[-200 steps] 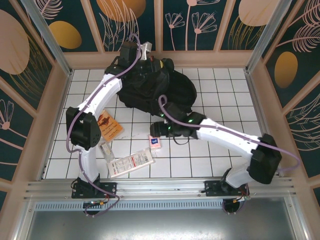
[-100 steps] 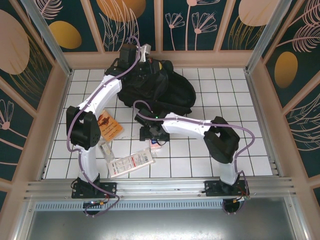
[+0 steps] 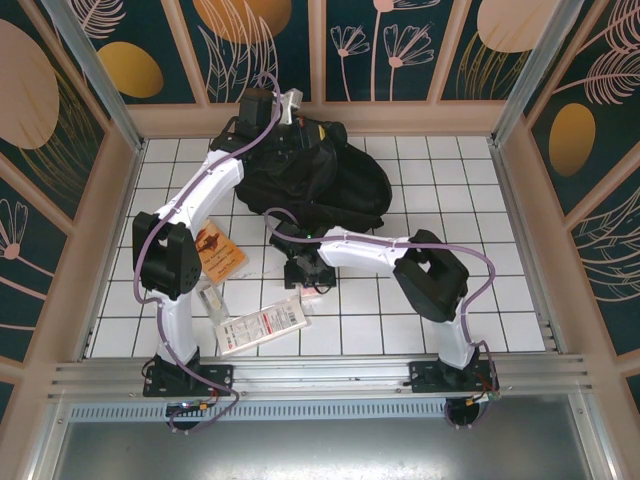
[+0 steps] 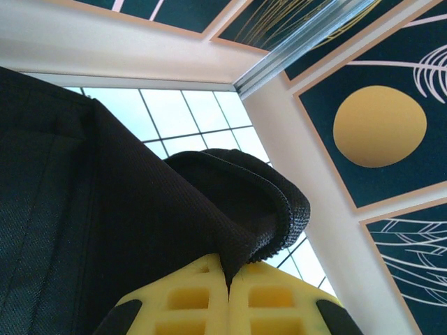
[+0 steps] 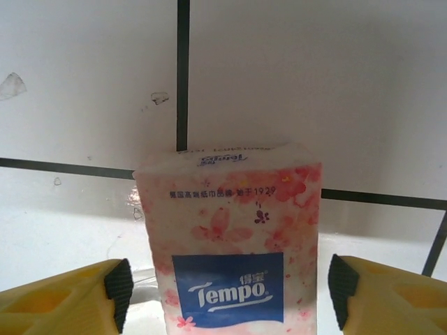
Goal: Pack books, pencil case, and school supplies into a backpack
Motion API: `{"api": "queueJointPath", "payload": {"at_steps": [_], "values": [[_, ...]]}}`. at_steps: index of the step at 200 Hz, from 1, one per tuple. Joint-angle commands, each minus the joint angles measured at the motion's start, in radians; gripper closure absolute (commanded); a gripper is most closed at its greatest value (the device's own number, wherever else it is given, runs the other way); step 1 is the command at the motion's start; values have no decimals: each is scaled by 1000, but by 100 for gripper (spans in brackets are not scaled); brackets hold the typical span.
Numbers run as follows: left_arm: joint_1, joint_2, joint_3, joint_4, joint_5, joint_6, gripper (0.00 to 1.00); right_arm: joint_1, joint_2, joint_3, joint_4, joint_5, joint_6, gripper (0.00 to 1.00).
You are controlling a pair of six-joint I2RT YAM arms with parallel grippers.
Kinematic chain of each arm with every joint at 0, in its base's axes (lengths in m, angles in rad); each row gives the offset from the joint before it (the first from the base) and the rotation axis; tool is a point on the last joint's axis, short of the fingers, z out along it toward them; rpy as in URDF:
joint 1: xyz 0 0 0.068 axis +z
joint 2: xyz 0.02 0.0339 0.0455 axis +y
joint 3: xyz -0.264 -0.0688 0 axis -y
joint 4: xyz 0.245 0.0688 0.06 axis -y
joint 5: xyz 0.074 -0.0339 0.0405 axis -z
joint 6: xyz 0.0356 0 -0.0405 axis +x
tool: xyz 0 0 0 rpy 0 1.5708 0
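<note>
A thin orange-brown paperback book [image 3: 218, 250] lies flat at the left of the white tiled table [image 3: 450, 190], apart from the bag. My left fingers [image 4: 192, 296] are pressed together, clamped on a fold of the large black fabric backpack [image 3: 320, 175], which sits at the far side. My right fingers [image 5: 391, 293] stand apart, one on each side of the small pink flowered pack with a blue mark [image 5: 234, 230]. A narrow gap shows on both sides. The pack rests on the table, near the backpack's front.
</note>
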Motion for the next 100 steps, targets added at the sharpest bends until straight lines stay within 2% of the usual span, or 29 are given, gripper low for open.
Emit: {"api": "queueJointPath", "payload": {"at_steps": [1, 37, 59, 100], "values": [[11, -28, 3, 84, 28, 6, 100, -10, 25, -19, 0, -7, -22, 25], [11, -33, 5, 83, 29, 9, 100, -11, 31, -18, -5, -6, -22, 31], [11, -27, 7, 84, 33, 7, 100, -11, 21, -20, -11, 18, -29, 41], [13, -27, 9, 80, 36, 11, 100, -10, -49, -9, -75, 79, -29, 44]]}}
